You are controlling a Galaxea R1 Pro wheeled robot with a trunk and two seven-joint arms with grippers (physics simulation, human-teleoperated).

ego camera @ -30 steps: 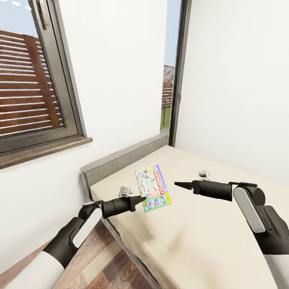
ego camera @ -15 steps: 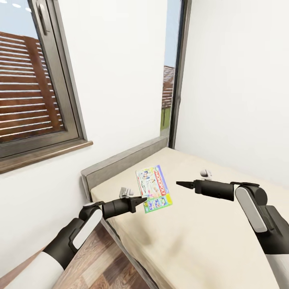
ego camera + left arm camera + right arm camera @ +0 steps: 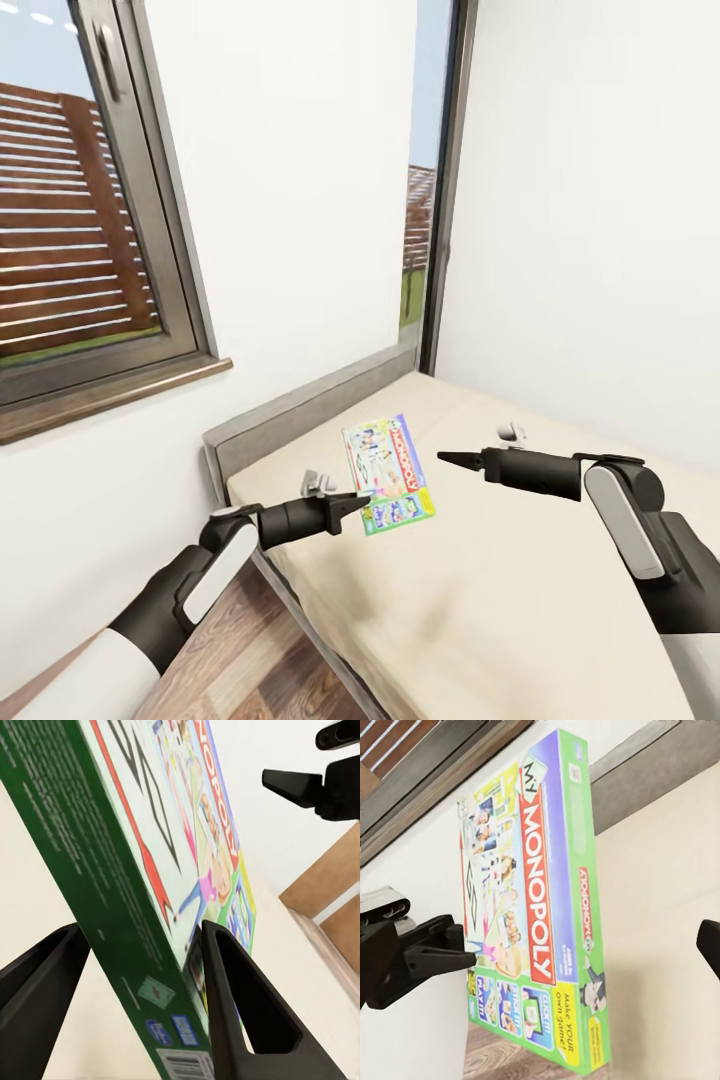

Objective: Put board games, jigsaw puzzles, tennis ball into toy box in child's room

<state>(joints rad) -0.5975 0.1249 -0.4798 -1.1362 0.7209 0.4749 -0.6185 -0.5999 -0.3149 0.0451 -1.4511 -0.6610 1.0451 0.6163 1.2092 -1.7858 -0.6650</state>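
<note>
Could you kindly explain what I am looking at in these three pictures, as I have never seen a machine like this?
This is a simulated two-armed robot. The large picture comes from a camera on its head, looking down over both arms at a bed. The two smaller pictures come from cameras on each wrist, looking along that arm's tool. A Monopoly board game is off the mattress, tilted. The left tool has its two fingers on either side of the box's edge, apparently gripping it. The right tool points at the game from the other side, apart from it; whether it is open is unclear.
</note>
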